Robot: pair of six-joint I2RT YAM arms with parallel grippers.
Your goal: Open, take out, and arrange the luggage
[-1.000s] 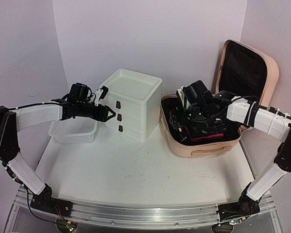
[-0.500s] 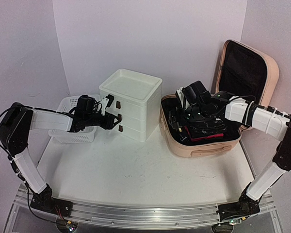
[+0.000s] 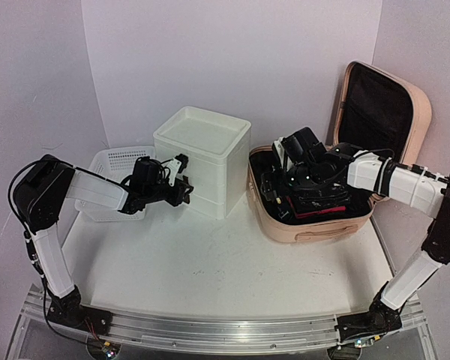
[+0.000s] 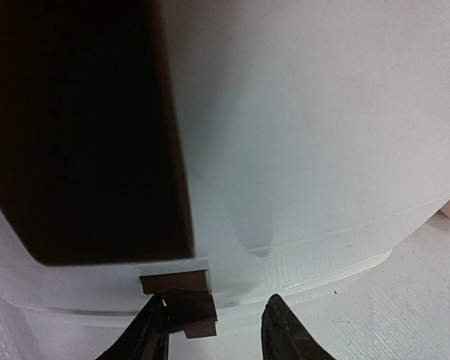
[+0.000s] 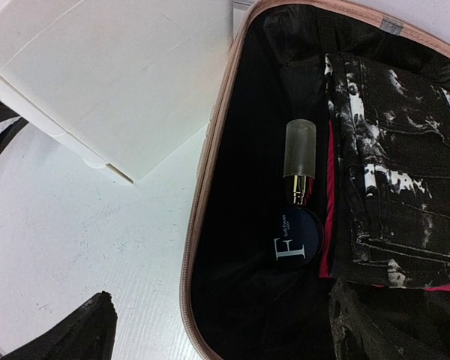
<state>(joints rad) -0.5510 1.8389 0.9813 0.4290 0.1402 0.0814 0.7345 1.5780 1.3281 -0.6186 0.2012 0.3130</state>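
Note:
The peach-pink luggage [image 3: 320,229] lies open at the right, its lid [image 3: 415,96] standing upright with black lining. Inside lie a black-and-white patterned garment [image 5: 397,172], a frosted-cap tube [image 5: 300,157] and a round dark compact marked "F" [image 5: 292,244]. My right gripper [image 3: 285,181] hovers over the case's left part, open and empty [image 5: 217,330]. My left gripper [image 3: 186,189] is at the front of the white drawer box [image 3: 202,146]. In the left wrist view it is open [image 4: 214,334], with a small brown drawer handle [image 4: 184,296] between the fingers, close to the left one.
A white mesh basket [image 3: 112,161] stands behind my left arm at the far left. The drawer box sits just left of the luggage rim [image 5: 210,172]. White table surface [image 3: 210,262] stretches in front of both.
My left gripper has dropped and swung in toward the drawer box's front. The right gripper has stayed over the luggage.

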